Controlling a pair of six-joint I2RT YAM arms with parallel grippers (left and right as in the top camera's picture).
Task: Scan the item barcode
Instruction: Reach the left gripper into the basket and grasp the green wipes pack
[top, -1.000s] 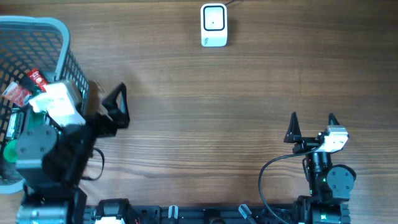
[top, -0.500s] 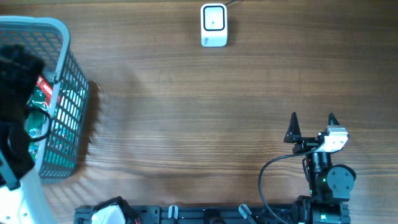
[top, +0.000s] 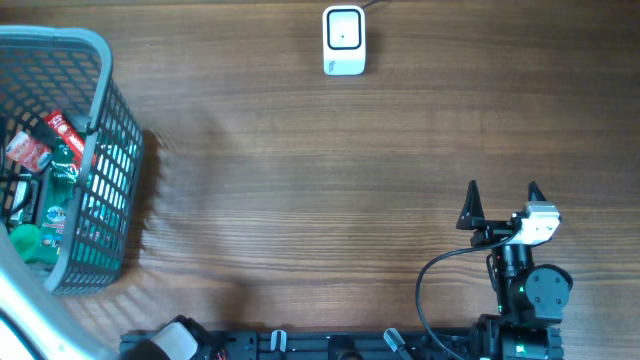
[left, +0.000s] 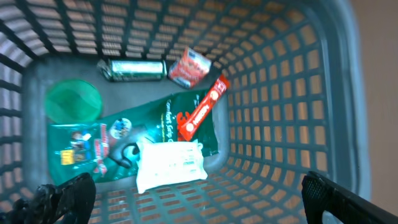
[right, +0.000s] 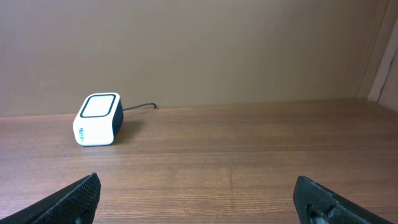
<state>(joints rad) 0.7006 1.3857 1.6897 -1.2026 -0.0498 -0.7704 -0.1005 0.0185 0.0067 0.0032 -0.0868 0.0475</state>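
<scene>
**Left gripper (left: 193, 186) over the basket (left: 292, 56), its 2 jaws spread wide, empty.**
The white packet (left: 169, 165) lies just ahead between the jaws, long axis running jaw to jaw; likely the left arm's pick. Right gripper (right: 199, 199), wide and empty, faces the scanner (right: 98, 118) ahead-left.

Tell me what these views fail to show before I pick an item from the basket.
- Barcodes: none readable; the left wrist view is blurred, and overhead the mesh wall of the basket covers some of the items.
- White packet: its print is too blurred to read, left wrist view.
- Left claw: only the fingertips show at the left wrist view's bottom edge; overhead it is out of frame.
</scene>
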